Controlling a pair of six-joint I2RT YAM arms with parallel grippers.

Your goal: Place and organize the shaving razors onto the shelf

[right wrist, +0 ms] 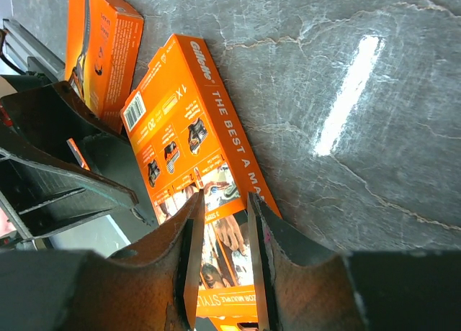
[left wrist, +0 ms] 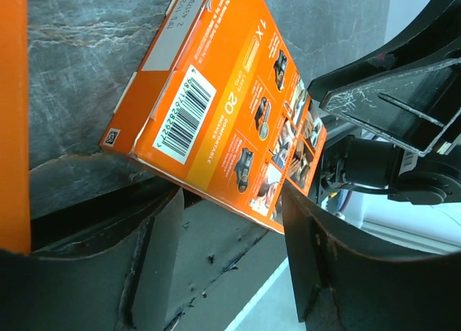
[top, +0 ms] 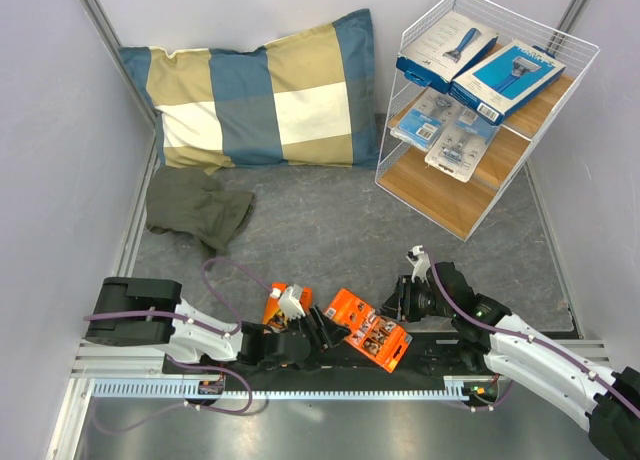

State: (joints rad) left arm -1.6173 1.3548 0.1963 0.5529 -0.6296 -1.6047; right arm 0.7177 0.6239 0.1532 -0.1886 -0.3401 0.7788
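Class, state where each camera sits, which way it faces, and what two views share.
Top external: above, behind the bases, looking down on shelf, left arm, right arm.
Left wrist: on the left arm, past left fingers toward the right arm.
Right wrist: on the right arm, past right fingers at the tabletop.
Shared: both wrist views show the orange pack.

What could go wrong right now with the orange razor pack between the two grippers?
1. The right gripper has its fingers over the orange pack's long edge, not pinching it, with the pack tilted off the table. It may twist or slip if the left gripper, its jaws open around the other corner, closes on it.
2. The second orange pack lies right beside the left gripper and could get knocked.
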